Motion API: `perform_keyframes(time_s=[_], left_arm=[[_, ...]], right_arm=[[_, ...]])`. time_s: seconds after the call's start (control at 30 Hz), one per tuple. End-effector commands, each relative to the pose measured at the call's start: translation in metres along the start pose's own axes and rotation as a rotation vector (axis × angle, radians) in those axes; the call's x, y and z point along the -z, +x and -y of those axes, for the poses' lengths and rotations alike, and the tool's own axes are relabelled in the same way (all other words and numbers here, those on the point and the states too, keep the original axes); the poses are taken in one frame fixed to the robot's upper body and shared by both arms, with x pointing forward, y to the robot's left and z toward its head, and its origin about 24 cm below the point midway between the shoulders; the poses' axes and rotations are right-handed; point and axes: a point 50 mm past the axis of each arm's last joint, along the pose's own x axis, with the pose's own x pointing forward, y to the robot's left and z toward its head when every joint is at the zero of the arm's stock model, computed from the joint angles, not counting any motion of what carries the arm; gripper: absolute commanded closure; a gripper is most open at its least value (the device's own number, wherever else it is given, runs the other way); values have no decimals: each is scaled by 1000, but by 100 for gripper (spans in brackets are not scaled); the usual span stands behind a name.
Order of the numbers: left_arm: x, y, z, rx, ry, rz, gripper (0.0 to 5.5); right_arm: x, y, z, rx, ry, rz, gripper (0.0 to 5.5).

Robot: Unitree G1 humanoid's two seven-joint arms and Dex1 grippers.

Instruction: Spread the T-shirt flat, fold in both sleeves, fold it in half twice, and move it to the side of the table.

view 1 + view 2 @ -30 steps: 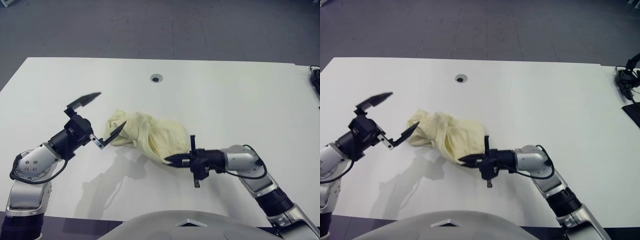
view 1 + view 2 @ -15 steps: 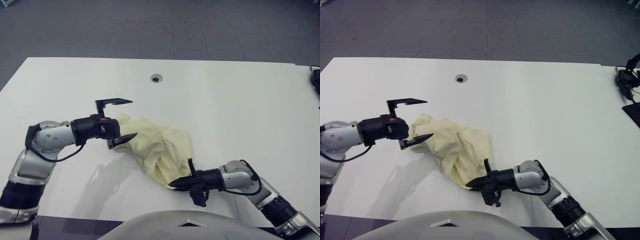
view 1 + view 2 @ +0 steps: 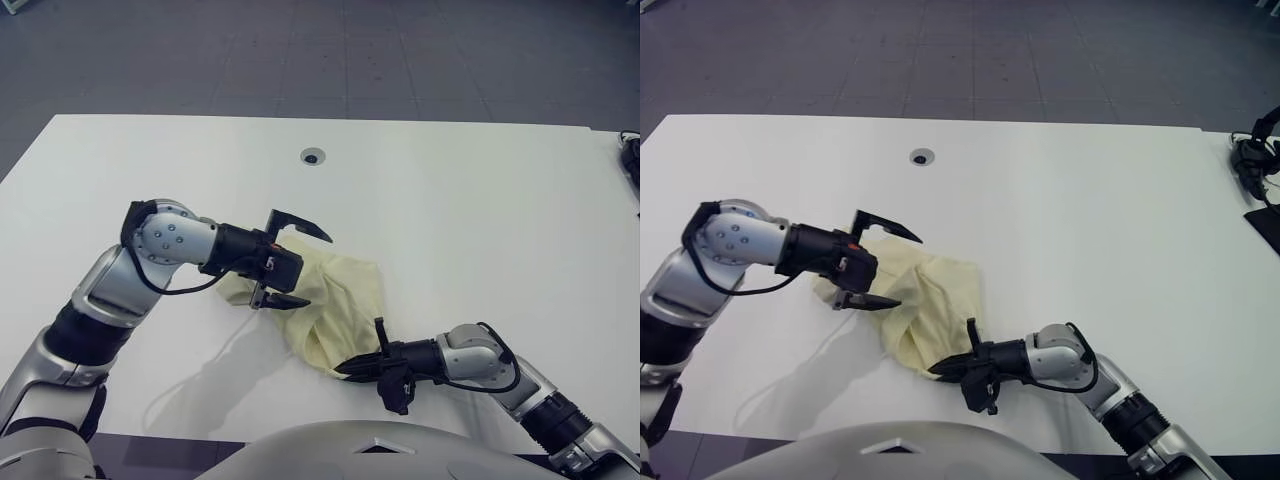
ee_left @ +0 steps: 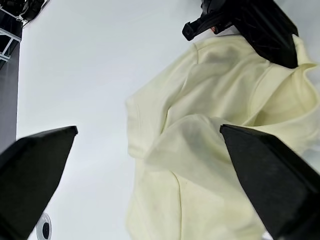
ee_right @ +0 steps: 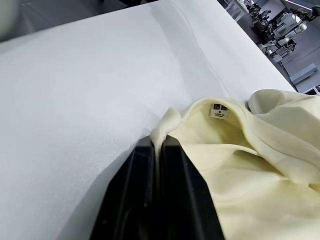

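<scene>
The pale yellow T-shirt (image 3: 335, 295) lies crumpled in the middle of the white table (image 3: 470, 210). My left gripper (image 3: 318, 270) is open just above the shirt's left part, one finger on either side of a raised fold (image 4: 195, 140). My right gripper (image 3: 347, 368) is low near the table's front edge, shut on a pinch of the shirt's hem close to the collar. The collar tag (image 5: 218, 111) shows just beyond the shut fingers (image 5: 145, 165). The sleeves are buried in the bunched cloth.
A round cable hole (image 3: 313, 156) sits in the table behind the shirt. Black gear (image 3: 1252, 160) rests at the far right edge. Bare table stretches to the right and behind the shirt.
My left arm has swung right from beside the shirt to over it, still open. My right gripper dragged its pinch of cloth toward the front edge, stretching the shirt, then held almost still.
</scene>
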Motion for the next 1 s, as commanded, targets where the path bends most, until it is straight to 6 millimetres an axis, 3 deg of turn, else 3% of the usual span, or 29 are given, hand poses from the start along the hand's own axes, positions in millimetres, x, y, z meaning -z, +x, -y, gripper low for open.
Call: perform_keyframes(time_s=[0.03, 0.3, 0.9, 1.0], left_arm=[[8, 12, -2, 47, 46, -45, 83], [10, 29, 8, 140, 86, -45, 220], [26, 37, 27, 261, 114, -122, 529], [25, 33, 26, 233, 110, -116, 549]], right_arm=[[3, 1, -3, -20, 5, -21, 550], [2, 2, -3, -9, 12, -21, 550], [2, 5, -2, 10, 15, -14, 550], [3, 5, -2, 17, 18, -15, 550]])
